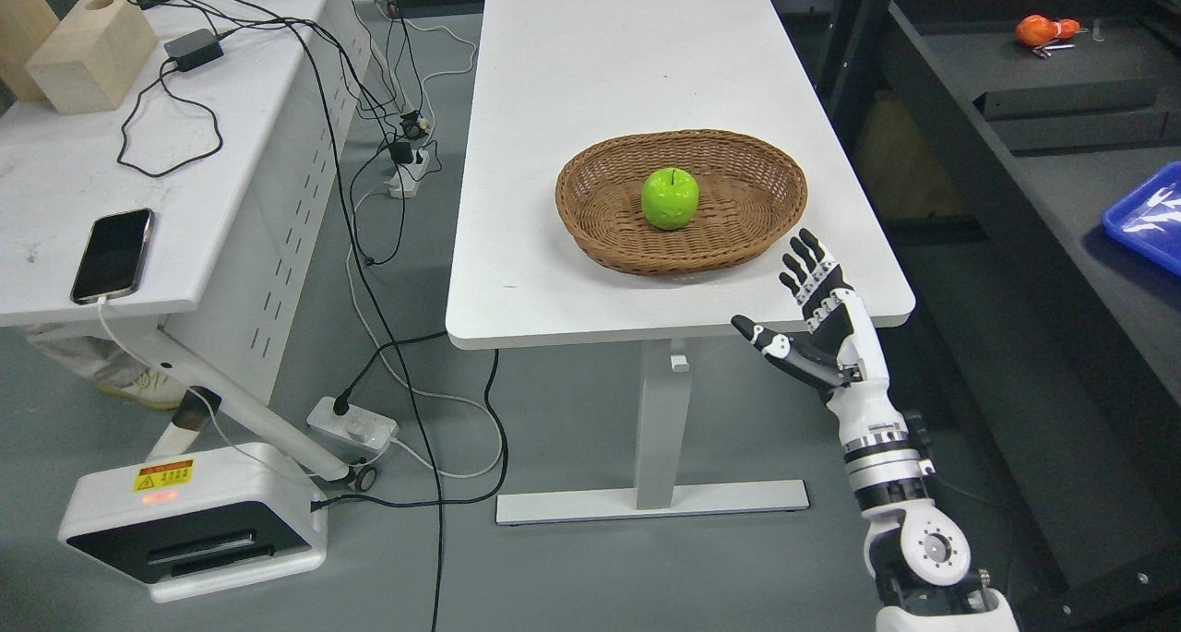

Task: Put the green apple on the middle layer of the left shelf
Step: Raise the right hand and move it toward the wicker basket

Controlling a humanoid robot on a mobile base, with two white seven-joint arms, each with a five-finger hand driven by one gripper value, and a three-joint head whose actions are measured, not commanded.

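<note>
At the centre of a shallow oval brown wicker basket (738,175) rests the round glossy green apple (670,198), stem upward; being near-spherical, it offers no long axis to align with. It lies up and to the left of the white-and-black robotic right hand (812,314), which hovers near the basket's near-right rim with fingers spread, thumb extended, gripping nothing. No left hand appears, so the right is the nearer. The basket sits toward the near end of a long white table (554,244). Dark shelving (1015,152) stands at right; no left shelf is identifiable.
</note>
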